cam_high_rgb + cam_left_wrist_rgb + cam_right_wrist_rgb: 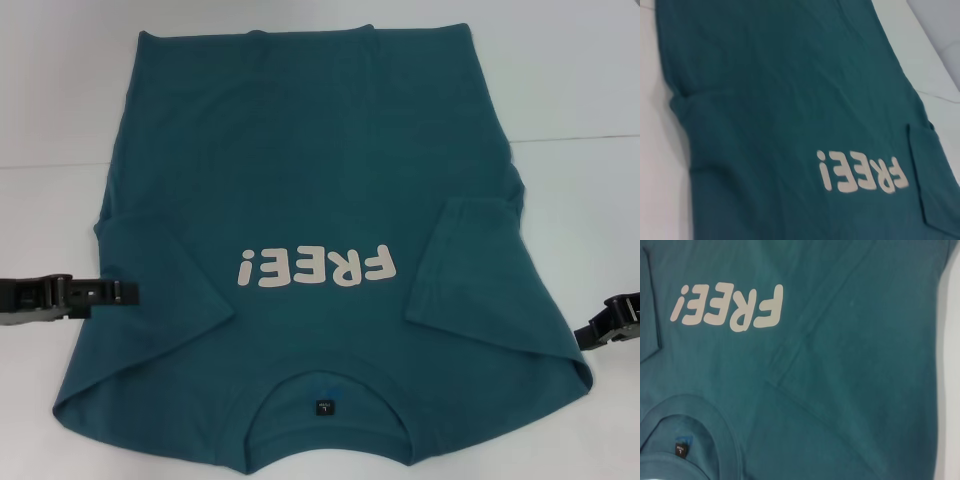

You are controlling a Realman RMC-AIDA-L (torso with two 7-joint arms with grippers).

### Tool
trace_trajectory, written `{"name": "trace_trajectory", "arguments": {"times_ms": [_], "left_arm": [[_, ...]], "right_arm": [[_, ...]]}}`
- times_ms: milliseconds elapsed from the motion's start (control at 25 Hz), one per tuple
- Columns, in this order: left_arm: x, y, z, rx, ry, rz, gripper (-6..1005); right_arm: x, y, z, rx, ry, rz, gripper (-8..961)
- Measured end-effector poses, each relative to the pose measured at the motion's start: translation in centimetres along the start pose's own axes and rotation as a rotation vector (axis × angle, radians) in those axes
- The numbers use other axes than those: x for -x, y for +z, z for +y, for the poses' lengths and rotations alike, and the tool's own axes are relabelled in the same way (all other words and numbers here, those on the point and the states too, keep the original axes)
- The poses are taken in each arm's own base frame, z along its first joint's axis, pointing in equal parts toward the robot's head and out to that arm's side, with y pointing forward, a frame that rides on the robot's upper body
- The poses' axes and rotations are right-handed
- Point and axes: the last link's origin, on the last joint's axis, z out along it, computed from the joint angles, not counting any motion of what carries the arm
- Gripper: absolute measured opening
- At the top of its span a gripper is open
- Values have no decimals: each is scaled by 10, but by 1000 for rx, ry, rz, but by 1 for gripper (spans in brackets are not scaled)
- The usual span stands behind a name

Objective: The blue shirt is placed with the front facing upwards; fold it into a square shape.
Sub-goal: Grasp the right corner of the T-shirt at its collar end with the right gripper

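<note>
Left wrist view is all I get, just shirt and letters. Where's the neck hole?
Observer: The collar is at the edge of the shirt nearest the robot, with a small dark label inside.
Operator: Where are the grippers?
Observer: The left gripper is at the shirt's left edge, about level with the print.
Operator: And the other one?
Observer: The right gripper is at the right edge, nearer the collar end.
</note>
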Motion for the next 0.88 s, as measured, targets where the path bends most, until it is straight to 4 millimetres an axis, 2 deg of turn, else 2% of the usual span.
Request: {"name": "trace_trajectory", "arguments": {"times_ms": [240, 640, 880], "left_arm": [[3, 3, 2, 12, 4, -12, 904], [1, 11, 9, 63, 46, 62, 904], [-2, 16, 16, 125, 75, 100, 903]], "right_arm": [[-1, 0, -1, -7, -10, 7, 33], [-6, -8, -14, -48, -10, 6, 49], [-8, -9, -15, -41, -28, 3, 234]]}}
